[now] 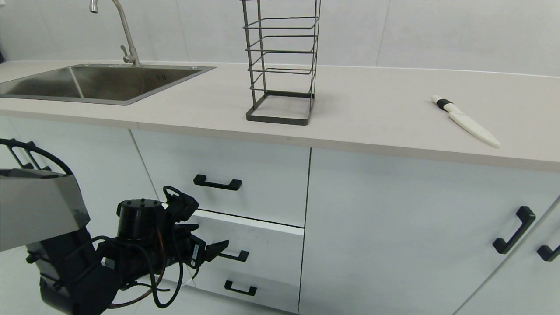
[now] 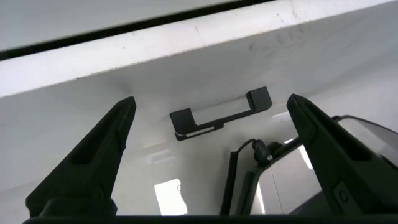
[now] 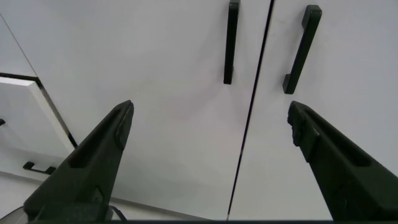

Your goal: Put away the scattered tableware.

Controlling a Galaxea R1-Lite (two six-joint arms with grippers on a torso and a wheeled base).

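From where the head camera looked, a black wire rack (image 1: 280,65) stood empty on the pale counter (image 1: 372,113). The knife (image 1: 464,120), white with a black band near one end, lay flat on the counter well to the right of the rack, near the front edge and touching nothing else. To the left of the rack sat the steel sink (image 1: 105,82) with its tap (image 1: 124,30) behind it. Below the rack were white drawers. The middle drawer (image 1: 262,245) stood a little proud of the one above it. The left gripper (image 1: 214,253) hung low, below and left of the rack, its fingers spread and empty, their tips just short of that drawer's black handle (image 1: 236,256). In the left wrist view the left gripper (image 2: 211,102) was wide open, one finger (image 2: 106,149) on each side. The handle (image 2: 221,115) showed between them but farther off, untouched, with the drawer's white top edge above it. In the right wrist view the right gripper (image 3: 211,107) was likewise spread and held nothing. It faced a pair of white cabinet doors (image 3: 155,112) with two upright black pulls (image 3: 231,40), one on each side of the seam between the doors.
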